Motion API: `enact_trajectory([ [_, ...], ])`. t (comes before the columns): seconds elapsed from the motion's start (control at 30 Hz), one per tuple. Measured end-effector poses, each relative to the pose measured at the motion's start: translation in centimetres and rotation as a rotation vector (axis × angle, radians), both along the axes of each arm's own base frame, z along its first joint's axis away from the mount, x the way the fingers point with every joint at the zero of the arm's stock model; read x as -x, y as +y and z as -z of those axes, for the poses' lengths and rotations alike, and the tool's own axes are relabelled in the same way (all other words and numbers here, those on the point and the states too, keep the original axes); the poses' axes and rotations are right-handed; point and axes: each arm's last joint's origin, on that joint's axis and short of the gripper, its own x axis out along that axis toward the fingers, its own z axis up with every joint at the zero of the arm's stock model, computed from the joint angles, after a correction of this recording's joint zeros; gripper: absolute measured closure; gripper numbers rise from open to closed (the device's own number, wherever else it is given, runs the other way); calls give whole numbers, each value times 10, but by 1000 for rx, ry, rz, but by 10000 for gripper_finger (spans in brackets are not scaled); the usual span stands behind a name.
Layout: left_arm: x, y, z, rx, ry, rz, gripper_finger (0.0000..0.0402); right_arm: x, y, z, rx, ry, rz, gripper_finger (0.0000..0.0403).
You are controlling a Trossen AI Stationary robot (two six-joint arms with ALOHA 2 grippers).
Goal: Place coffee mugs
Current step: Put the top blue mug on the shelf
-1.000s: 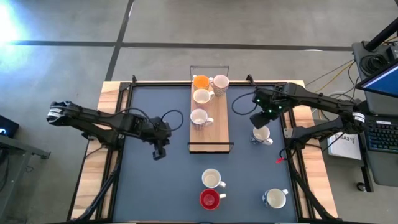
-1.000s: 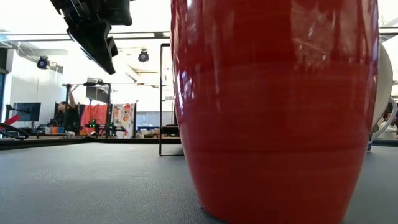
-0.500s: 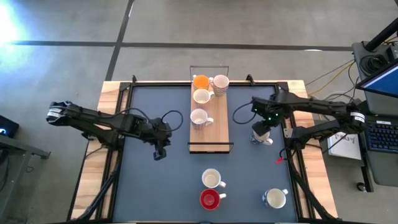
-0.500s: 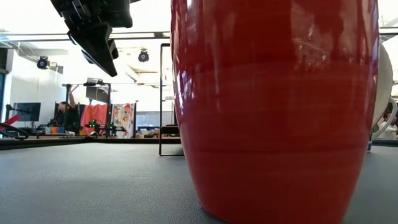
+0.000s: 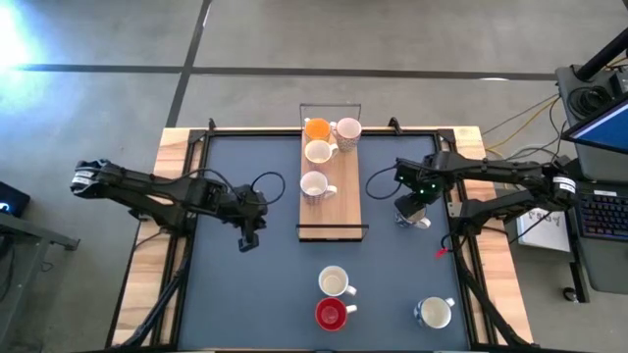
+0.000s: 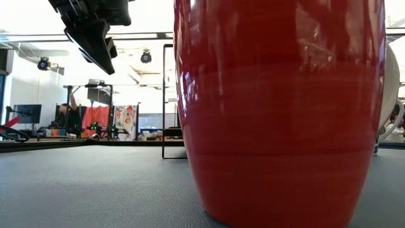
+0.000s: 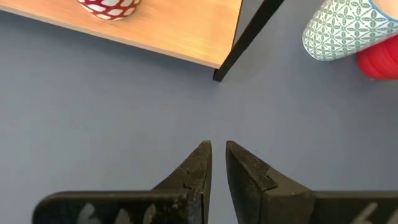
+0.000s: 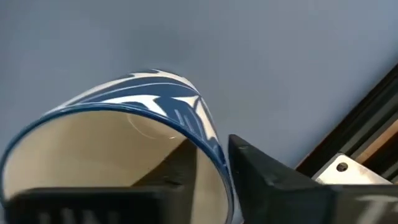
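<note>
Four mugs [image 5: 317,183] on the board [image 5: 343,211], four left; right gripper [image 5: 413,208] straddles the right-edge mug's [image 8: 118,152] rim; left gripper [image 7: 215,163] near-closed, empty.

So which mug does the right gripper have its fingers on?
The blue-patterned mug beside the board's right edge: the right gripper straddles its rim, one finger inside. All other mugs stand untouched.

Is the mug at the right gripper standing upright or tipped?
Standing upright. The blue-patterned mug shows an open, empty mouth, with one finger of the right gripper inside its rim.
</note>
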Motion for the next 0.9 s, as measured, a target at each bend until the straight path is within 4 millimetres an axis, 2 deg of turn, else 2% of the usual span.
enact_trajectory([
  [0.07, 0, 1, 0, 0, -1, -4, 372, -1, 0, -2, 0, -14, -8, 368],
  [0.13, 0, 2, 0, -1, -1, -6, 372, -4, -1, -4, -6, -38, -12, 383],
  [0.3, 0, 4, -1, -8, -5, -7, 372, -10, -3, -20, 9, -91, -33, 386],
  [0.47, 0, 4, -1, -11, -10, -5, 372, -19, -7, -44, 53, -177, -77, 387],
  [0.63, -1, 4, -1, -14, -14, -8, 372, -29, -11, -70, 88, -260, -40, 388],
  [0.77, -1, 4, -2, -13, -21, -6, 372, -43, -17, -82, 110, -274, -8, 388],
  [0.9, -1, 2, -2, -7, -21, -3, 372, -63, -25, -85, 118, -253, -43, 389],
])
